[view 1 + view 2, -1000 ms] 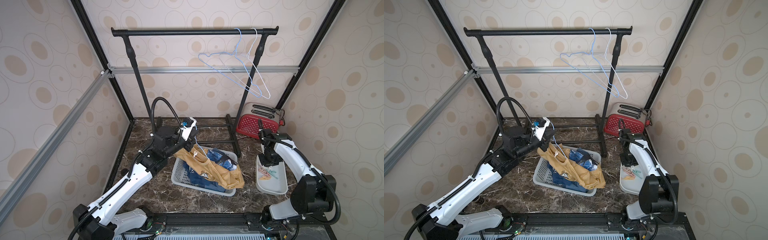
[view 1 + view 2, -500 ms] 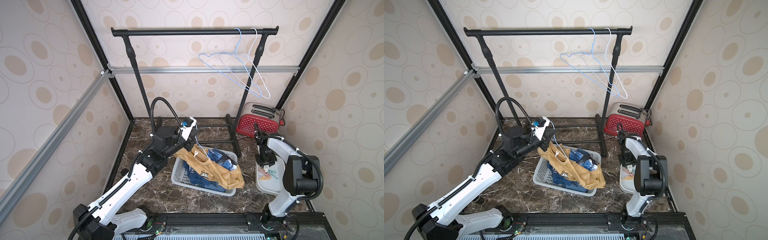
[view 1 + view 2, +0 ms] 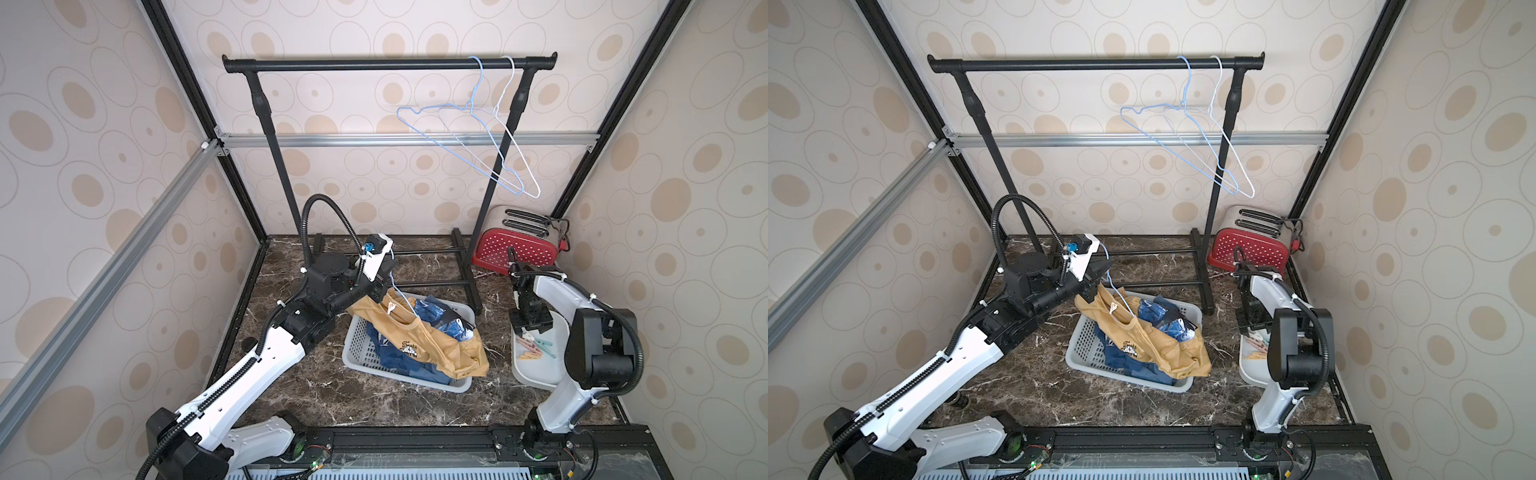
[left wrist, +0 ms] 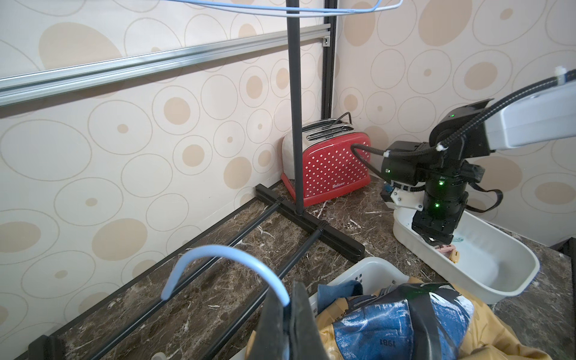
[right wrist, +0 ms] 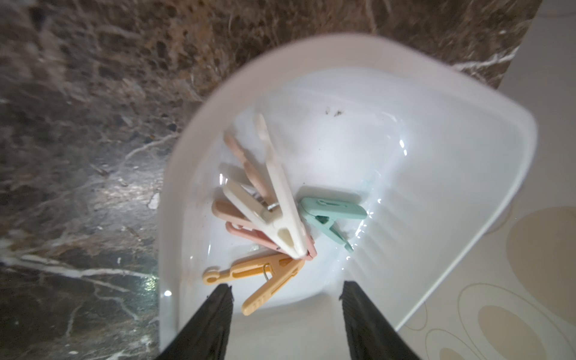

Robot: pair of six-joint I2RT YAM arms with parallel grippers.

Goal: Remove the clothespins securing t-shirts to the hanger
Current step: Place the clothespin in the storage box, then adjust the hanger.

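Observation:
Several clothespins lie piled in the white tray [image 5: 467, 162]: a white one [image 5: 277, 199] leans over pink ones [image 5: 246, 233], beside a teal one [image 5: 327, 218] and an orange one [image 5: 265, 274]. Just above them my right gripper [image 5: 286, 288] is open and holds nothing; it shows in a top view [image 3: 530, 328] too. My left gripper [image 4: 288, 307] is shut on the hook of a pale blue wire hanger [image 4: 218, 252], over the basket. The hanger's wire [image 3: 401, 297] runs into the collar of the mustard t-shirt [image 3: 432, 345]. Blue t-shirts [image 3: 440, 316] lie beneath it.
A grey laundry basket [image 3: 357, 345] holds the shirts at mid-table. The black clothes rack [image 3: 390, 64] stands behind, with two bare wire hangers [image 3: 469, 137] on it and its base bars [image 4: 311, 218] on the marble. A red toaster [image 3: 515, 249] sits in the back right corner.
My right gripper's jaws have opened above the tray, and that arm has folded back toward its base. The left arm and the hanger have stayed put.

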